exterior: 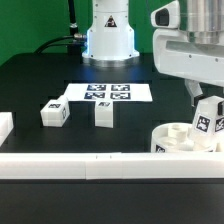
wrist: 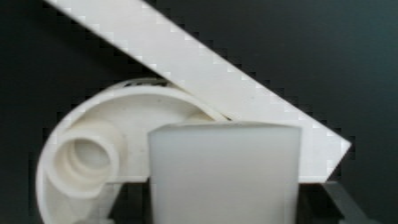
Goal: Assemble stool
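You have the gripper (exterior: 206, 106) clenched on one stool leg (exterior: 207, 122), held upright over the round seat (exterior: 180, 138); whether leg and seat touch cannot be told. The seat lies on the black table (exterior: 30, 80) at the exterior view's right, just beside the white border rail (exterior: 90, 166). In the wrist view, the held leg fills the middle, with a ringed hole in the seat next to it. A second leg (exterior: 54, 112) and a third leg (exterior: 103, 113) lie apart near the marker board (exterior: 107, 93). You see black-and-white square tags on the legs, the seat and the board, too small to read.
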### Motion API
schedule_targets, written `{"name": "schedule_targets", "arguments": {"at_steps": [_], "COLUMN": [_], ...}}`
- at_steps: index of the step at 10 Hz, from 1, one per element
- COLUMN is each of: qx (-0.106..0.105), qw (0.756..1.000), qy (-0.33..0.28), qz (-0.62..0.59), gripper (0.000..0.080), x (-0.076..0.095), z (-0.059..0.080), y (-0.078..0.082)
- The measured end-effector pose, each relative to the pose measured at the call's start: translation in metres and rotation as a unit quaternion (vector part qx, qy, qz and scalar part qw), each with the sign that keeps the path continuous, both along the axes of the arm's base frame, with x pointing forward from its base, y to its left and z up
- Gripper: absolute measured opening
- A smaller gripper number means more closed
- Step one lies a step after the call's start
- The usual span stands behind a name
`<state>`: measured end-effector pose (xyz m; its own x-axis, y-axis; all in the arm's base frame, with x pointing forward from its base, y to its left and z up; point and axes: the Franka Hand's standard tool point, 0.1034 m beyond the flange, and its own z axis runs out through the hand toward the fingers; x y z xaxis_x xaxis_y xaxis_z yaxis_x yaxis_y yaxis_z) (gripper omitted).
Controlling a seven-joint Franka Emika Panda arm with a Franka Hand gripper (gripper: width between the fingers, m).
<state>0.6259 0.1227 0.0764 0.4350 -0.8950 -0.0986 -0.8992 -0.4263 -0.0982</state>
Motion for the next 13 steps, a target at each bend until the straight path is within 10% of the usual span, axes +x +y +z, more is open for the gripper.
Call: {"name": "schedule_targets", "arguments": {"at_steps": [7,13], "qx": [0.031,0.092], "qw": [0.980,0.892], "qy": [0.025,0.024], "qz": [-0.197,-0.443], "gripper": [0.0337,0.0337], "x": [0.0009,0.0030], "z": [0.0004,0.0007], "y": [0.0041,0.0051]}}
